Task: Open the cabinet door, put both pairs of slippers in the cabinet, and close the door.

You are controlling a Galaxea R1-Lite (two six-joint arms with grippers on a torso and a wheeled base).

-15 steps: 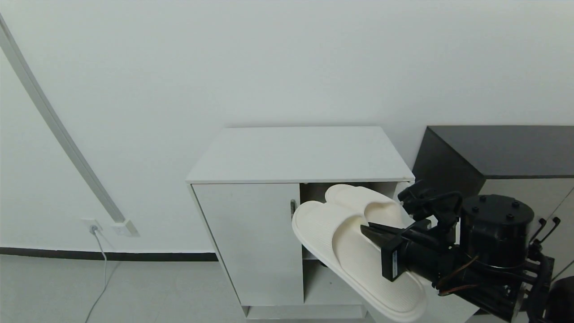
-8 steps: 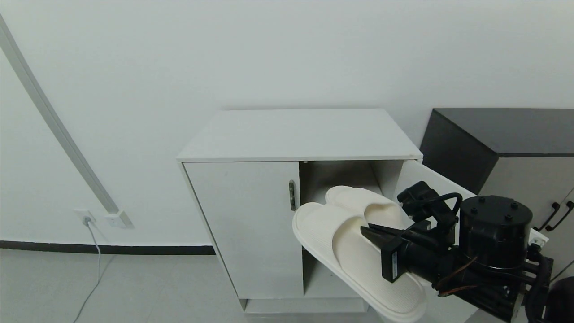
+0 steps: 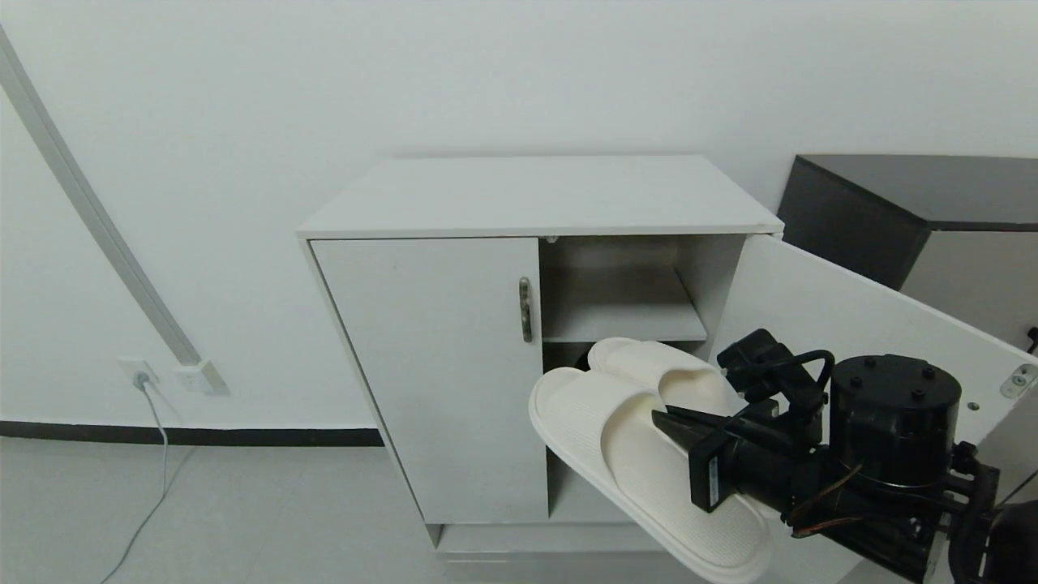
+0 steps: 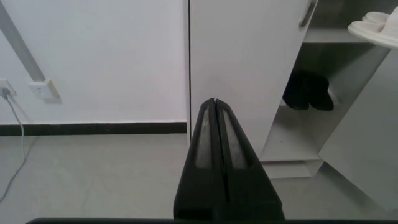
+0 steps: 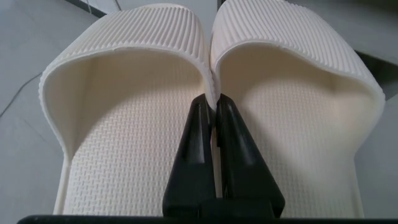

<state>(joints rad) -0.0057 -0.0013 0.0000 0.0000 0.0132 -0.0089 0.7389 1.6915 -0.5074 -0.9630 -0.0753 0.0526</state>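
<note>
White wall (image 3: 405,81) behind cabinet (image 3: 535,195), right door (image 3: 819,300) open. Right end effector (image 3: 661,418) clamps white slippers (image 3: 616,438) at opening's 5 o'clock; left end effector (image 4: 214,106) closed, empty. Placing step; next, slide them onto shelf (image 3: 620,320).

Cream slippers (image 3: 624,442) side by side before the open white cabinet (image 3: 535,191); dark pair (image 4: 309,91) inside.

**Slippers before the open cabinet**

The cabinet (image 3: 535,195) stands against the wall, with its right door (image 3: 851,324) open and its left door (image 3: 430,373) shut. The slippers (image 3: 641,438) hang before the opening. A second pair (image 4: 309,92) sits inside, under the shelf (image 3: 620,320). Another cabinet (image 3: 916,211) stands to the right.
</note>
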